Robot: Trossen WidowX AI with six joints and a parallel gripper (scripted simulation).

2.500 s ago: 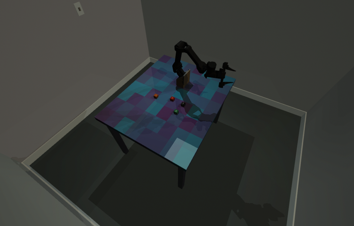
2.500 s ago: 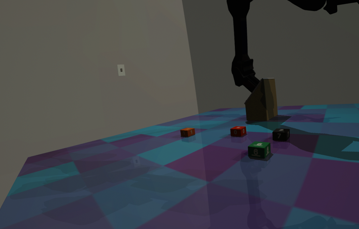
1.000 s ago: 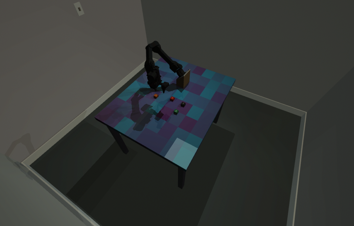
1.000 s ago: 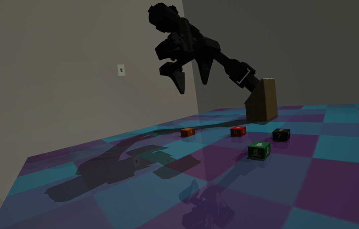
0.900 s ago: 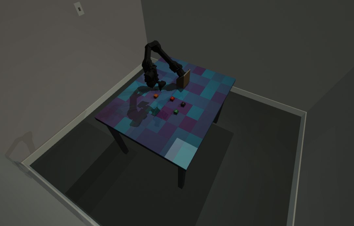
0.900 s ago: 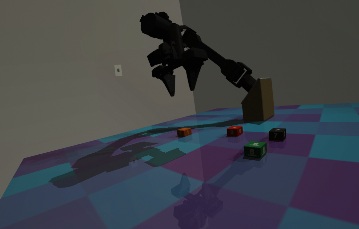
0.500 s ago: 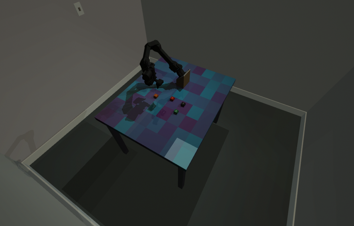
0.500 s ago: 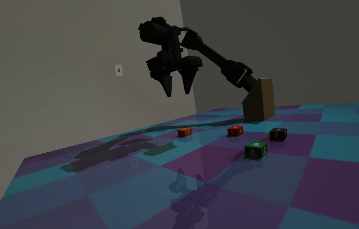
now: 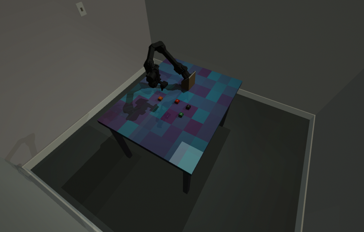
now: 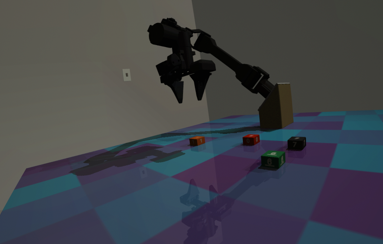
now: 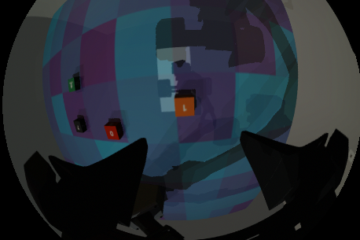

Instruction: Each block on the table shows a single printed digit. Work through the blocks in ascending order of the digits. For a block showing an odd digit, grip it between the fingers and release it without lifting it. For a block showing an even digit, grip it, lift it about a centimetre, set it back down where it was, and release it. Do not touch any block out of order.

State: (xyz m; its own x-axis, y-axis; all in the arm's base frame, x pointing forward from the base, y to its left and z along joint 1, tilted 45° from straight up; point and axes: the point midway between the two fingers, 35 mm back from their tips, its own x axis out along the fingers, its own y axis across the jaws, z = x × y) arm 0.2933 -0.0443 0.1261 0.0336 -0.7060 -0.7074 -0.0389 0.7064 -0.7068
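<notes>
My gripper (image 10: 189,102) (image 11: 195,140) is open and empty, high above the table near the orange block. The orange block (image 9: 160,98) (image 10: 196,141) (image 11: 185,106) shows a 1 and lies ahead of the gap between the fingers in the wrist view. The red block (image 9: 176,101) (image 10: 250,140) (image 11: 112,131) shows a 0. The black block (image 9: 188,107) (image 10: 296,143) (image 11: 79,125) shows a 7. The green block (image 9: 180,115) (image 10: 272,160) (image 11: 72,84) shows a 6 with a line under it. All four rest on the table, apart from each other.
The table (image 9: 154,141) (image 10: 126,199) has a glossy patchwork top in blue, teal and purple. The arm's tan mounting block (image 9: 191,82) (image 10: 286,106) stands behind the blocks. The arm's dark shadow falls across the table near the orange block.
</notes>
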